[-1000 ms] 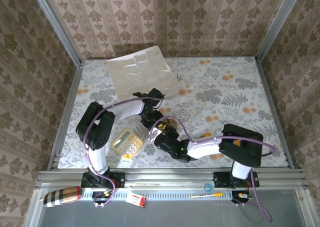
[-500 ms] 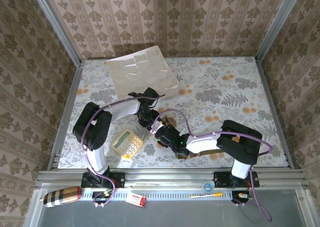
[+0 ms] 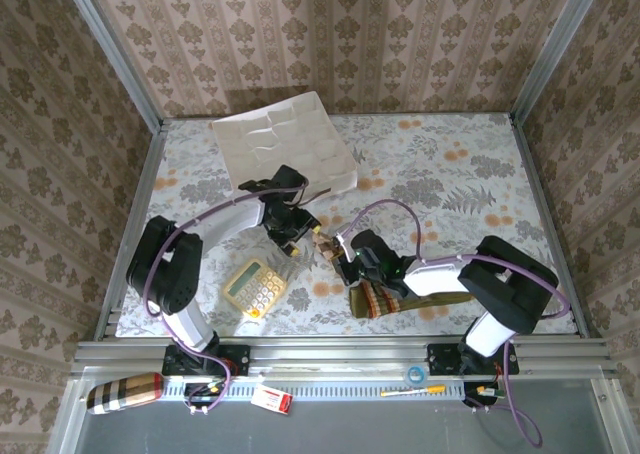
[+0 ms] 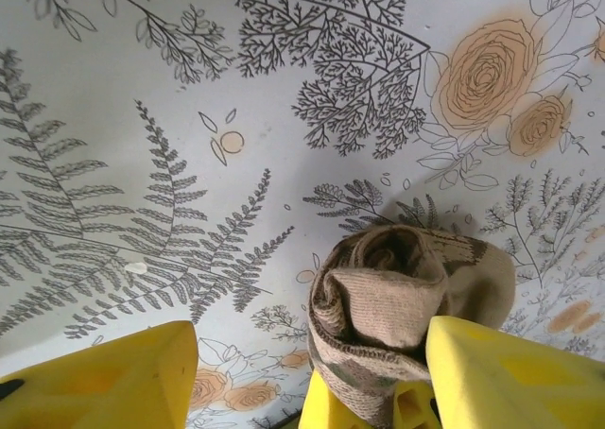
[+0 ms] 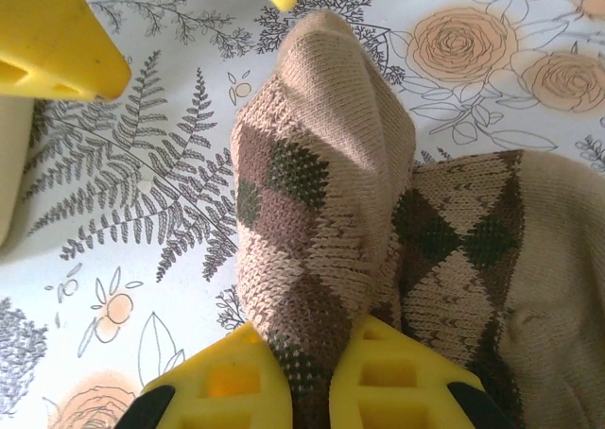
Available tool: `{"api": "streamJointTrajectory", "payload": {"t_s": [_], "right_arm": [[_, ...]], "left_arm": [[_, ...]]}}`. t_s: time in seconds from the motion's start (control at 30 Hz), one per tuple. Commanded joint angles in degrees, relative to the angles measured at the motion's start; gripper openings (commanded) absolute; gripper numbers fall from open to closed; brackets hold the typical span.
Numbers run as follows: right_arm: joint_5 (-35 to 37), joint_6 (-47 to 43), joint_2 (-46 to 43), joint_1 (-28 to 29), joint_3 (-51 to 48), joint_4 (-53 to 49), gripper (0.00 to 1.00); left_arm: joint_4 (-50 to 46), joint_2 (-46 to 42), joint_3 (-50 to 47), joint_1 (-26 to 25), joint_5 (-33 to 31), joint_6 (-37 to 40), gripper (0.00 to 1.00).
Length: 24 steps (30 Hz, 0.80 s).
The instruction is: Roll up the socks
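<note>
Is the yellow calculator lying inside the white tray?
No, the calculator lies on the floral table, apart from the white tray.

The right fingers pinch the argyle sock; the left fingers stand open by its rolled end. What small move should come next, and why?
Probably the left gripper should close on the rolled end of the argyle sock. Its fingers stand open on either side of the roll, and the right gripper pinches just a fold of it, so the roll may loosen.

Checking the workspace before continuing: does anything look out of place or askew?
The yellow calculator lies on the table at its near left, unrelated to sock rolling. The white tray at the back sits skewed to the edges.
</note>
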Motion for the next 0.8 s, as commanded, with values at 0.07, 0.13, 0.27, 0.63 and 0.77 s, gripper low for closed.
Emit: {"api": "streamJointTrajectory", "payload": {"t_s": [0.07, 0.13, 0.27, 0.63, 0.77], "right_arm": [[-8.51, 6.30, 5.21, -4.00, -4.65, -15.65, 0.00], [-8.67, 7.81, 5.27, -4.81, -4.95, -15.42, 0.00], [-9.57, 11.22, 5.53, -6.84, -5.32, -15.23, 0.00], [-12.31, 18.02, 7.51, -10.61, -7.44, -13.35, 0.00], [-12.90, 18.84, 8.67, -11.67, -7.52, -13.37, 0.00]], "left_arm": [[5.18, 0.07, -2.14, -2.73, 0.93, -0.25, 0.58], [5.97, 1.04, -1.93, -3.62, 1.35, -0.35, 0.56], [6.90, 2.58, -2.02, -4.64, 1.59, 0.04, 0.56], [9.08, 9.26, -1.58, -7.32, 2.83, 1.86, 0.55], [5.97, 12.28, -1.83, -8.65, 1.88, 2.54, 0.50]]}}
